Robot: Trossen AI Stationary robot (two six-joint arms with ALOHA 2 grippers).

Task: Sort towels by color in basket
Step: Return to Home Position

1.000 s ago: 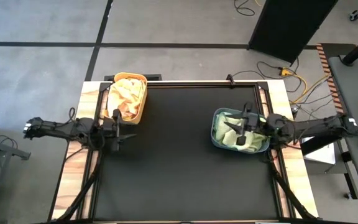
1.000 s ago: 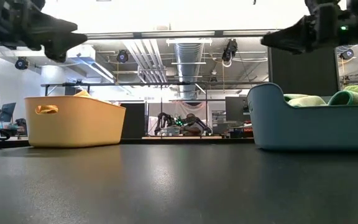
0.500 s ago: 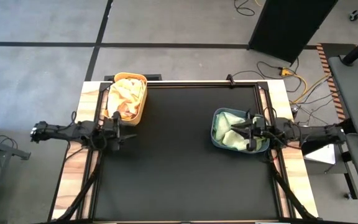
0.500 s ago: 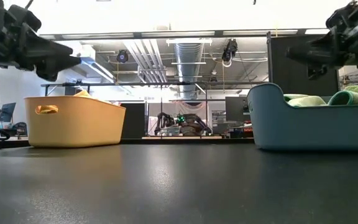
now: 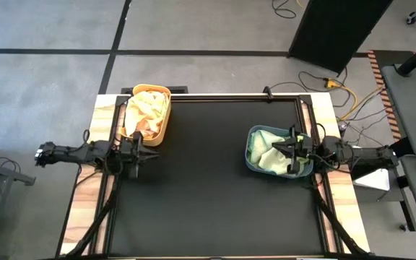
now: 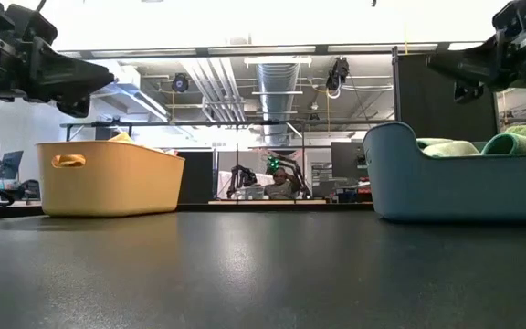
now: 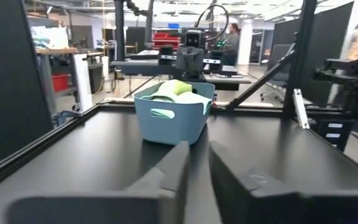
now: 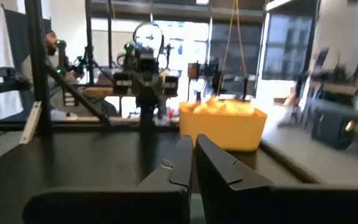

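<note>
The right tool [image 5: 292, 150] hangs closed and empty over the green towels [image 5: 266, 160] in the blue basket [image 5: 252, 139]. The left tool [image 5: 136, 152], nearly closed and holding nothing, hangs beside the yellow basket [image 5: 163, 128] of orange towels [image 5: 147, 110]. Light, limp and non-slippery, they should pinch best at a raised fold.

Towels [image 5: 147, 110] sorted into two baskets [image 5: 163, 124]

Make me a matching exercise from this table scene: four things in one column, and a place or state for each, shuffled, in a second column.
Things:
1. yellow basket
2. blue basket
3. left hand
4. right hand

Places or states:
A. above the green towels, fingers shut
B. holds the green towels
C. holds the orange and peach towels
D. near the yellow basket's front end, holding nothing

Pairs: 1-C, 2-B, 3-D, 4-A
</note>
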